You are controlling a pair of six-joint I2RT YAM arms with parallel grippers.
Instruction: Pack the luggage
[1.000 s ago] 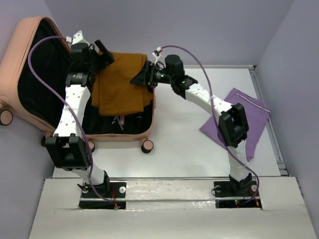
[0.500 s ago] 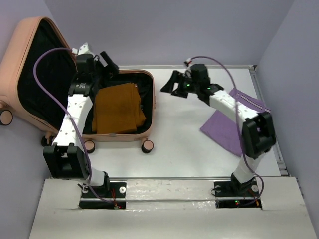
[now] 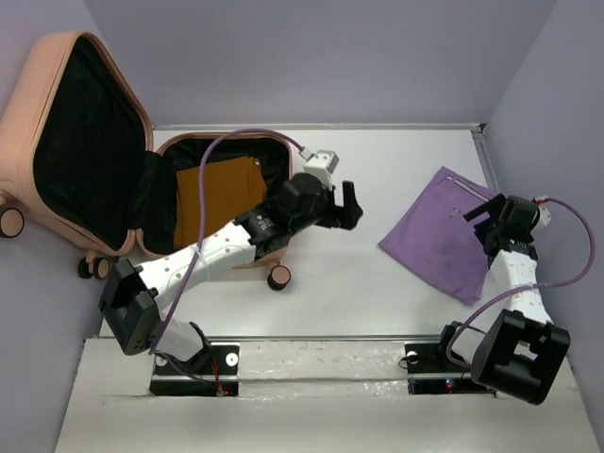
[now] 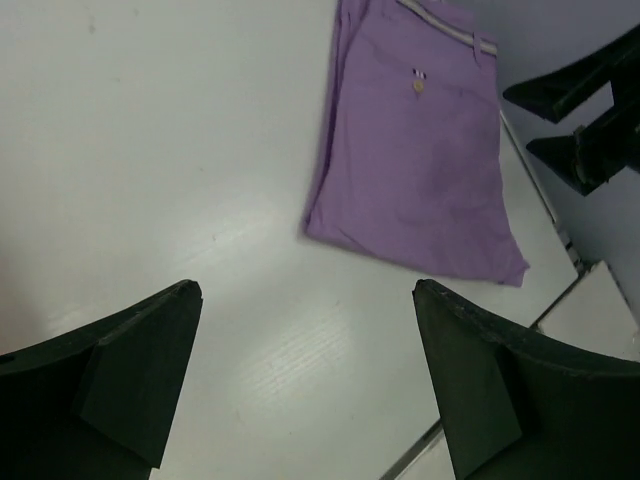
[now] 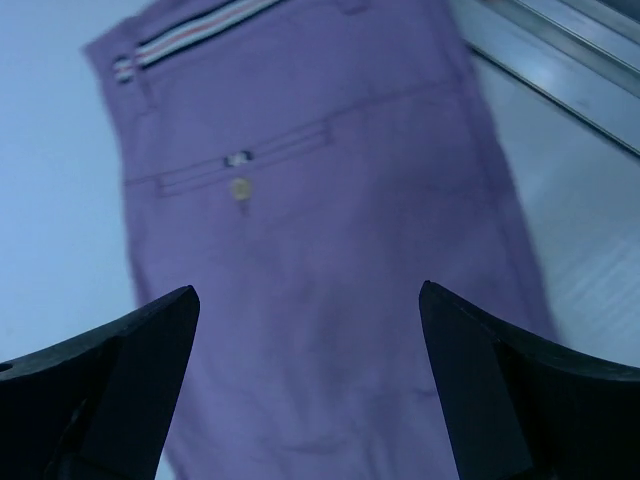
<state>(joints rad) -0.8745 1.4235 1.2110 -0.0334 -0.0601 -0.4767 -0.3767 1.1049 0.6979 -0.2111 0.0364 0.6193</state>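
Luggage (image 3: 17,113) holding brown cloth (image 3: 215,193), left gripper (image 4: 305,287) gaping, swung rightward; right gripper (image 5: 307,288) gaping, withdrawn.

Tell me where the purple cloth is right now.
In the top view the purple cloth lies flat at the right, below the open right gripper, apart from the luggage at far left.

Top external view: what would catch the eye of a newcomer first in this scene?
The peach-pink luggage stands open at the far left, lid raised, with a folded brown cloth lying in its base. A folded purple cloth lies on the table at the right. The right gripper is open at its edge, and the left gripper is open between cloth and luggage.
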